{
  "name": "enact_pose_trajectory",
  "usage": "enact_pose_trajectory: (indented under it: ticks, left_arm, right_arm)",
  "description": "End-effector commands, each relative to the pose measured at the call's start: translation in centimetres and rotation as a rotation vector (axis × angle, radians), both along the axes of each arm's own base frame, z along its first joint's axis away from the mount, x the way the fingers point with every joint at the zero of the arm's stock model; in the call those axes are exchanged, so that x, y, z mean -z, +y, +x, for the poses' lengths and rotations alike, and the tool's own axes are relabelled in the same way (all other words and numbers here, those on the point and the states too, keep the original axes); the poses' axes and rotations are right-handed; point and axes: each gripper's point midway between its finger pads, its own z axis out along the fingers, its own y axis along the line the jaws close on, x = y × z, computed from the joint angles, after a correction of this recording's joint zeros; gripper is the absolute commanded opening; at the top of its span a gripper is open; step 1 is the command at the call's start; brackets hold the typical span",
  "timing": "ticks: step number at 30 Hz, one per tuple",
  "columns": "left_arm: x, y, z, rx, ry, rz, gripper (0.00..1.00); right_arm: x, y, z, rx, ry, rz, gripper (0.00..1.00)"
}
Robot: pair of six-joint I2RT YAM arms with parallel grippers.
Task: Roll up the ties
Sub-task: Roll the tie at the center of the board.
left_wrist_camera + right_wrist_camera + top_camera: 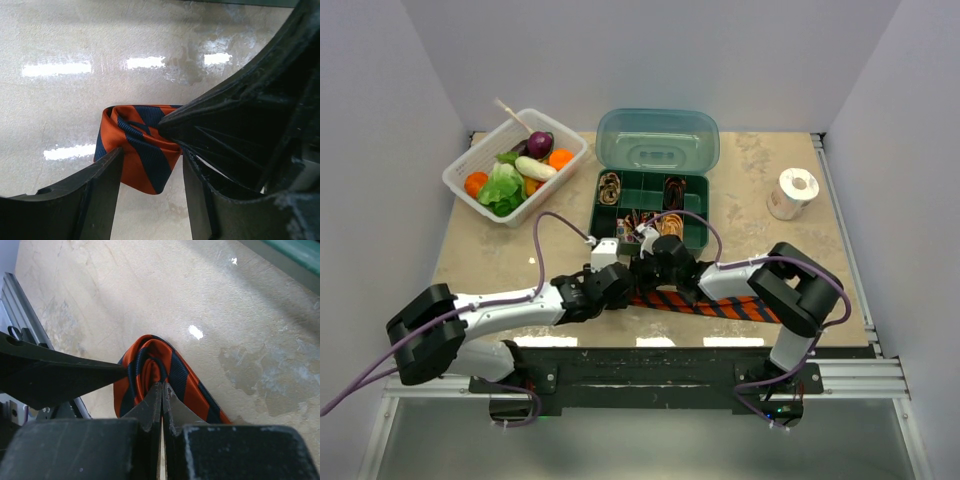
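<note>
Beige surface (770, 260) carries the striped tie (142, 150), its end half-coiled: right hand (161, 390) clenched on the coil's core, left hand (150, 170) spread around it; next, more turns toward the flat tail.

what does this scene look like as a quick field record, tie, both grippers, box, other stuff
tie: orange-red with navy stripes, flat on the table, its left end started into a loose coil
right gripper: shut on the coil's centre
left gripper: open, fingers either side of the coil
green box: lid up, small coiled ties in its compartments
basket: white, holds toy vegetables, far left
tape roll: white, far right
progress: striped tie mostly unrolled
</note>
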Motion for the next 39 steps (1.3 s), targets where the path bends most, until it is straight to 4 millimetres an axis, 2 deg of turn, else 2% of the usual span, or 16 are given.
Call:
enact_pose_trajectory:
  ticks: [1, 6, 11, 15, 21, 23, 25, 26, 27, 29, 33, 39]
  left_arm:
    - [-4.3, -2.5, 2.2, -0.005, -0.121, -0.191, 0.57]
    - [-5.7, -2.2, 2.1, 0.005, -0.142, -0.208, 0.57]
    - [-5.6, -1.1, 1.6, -0.001, -0.127, -0.176, 0.56]
    - [-5.7, -0.1, 0.7, 0.003, -0.101, -0.162, 0.47]
    - [-6.1, 2.6, -1.3, 0.001, -0.071, -0.149, 0.39]
    - [-5.6, 3.3, -1.8, -0.013, -0.051, -0.138, 0.36]
    - [-4.4, 4.0, -2.6, -0.014, -0.011, -0.104, 0.28]
    - [-3.9, 4.2, -2.8, -0.02, 0.006, -0.093, 0.23]
    - [-3.1, 4.1, -3.2, -0.012, 0.039, -0.078, 0.11]
    - [-1.9, 4.1, -3.6, -0.01, 0.074, -0.059, 0.0]
    - [0.5, 3.7, -4.2, 0.006, 0.131, -0.03, 0.0]
    - [1.3, 2.4, -3.9, 0.044, 0.131, -0.057, 0.0]
  right_arm:
    - [-1.8, 2.3, -1.8, -0.108, -0.001, 0.066, 0.0]
    - [-1.7, 2.6, -1.4, -0.103, -0.005, 0.058, 0.0]
    - [-1.6, 2.7, -1.1, -0.1, -0.014, 0.049, 0.0]
    - [-1.6, 2.8, -0.6, -0.092, -0.02, 0.028, 0.0]
    - [-2.2, 2.6, 0.0, -0.064, -0.039, 0.012, 0.0]
    - [-2.5, 2.4, 0.5, -0.043, -0.054, 0.006, 0.0]
    - [-2.8, 2.4, 0.8, -0.036, -0.063, -0.008, 0.0]
    - [-2.9, 2.3, 1.0, -0.028, -0.069, -0.014, 0.0]
    - [-3.2, 2.4, 1.2, -0.026, -0.075, -0.018, 0.0]
    - [-3.5, 2.4, 1.4, -0.024, -0.087, -0.024, 0.0]
    - [-3.4, 1.4, 2.3, 0.028, -0.104, -0.082, 0.0]
    - [-2.6, -0.3, 2.5, 0.067, -0.113, -0.155, 0.0]
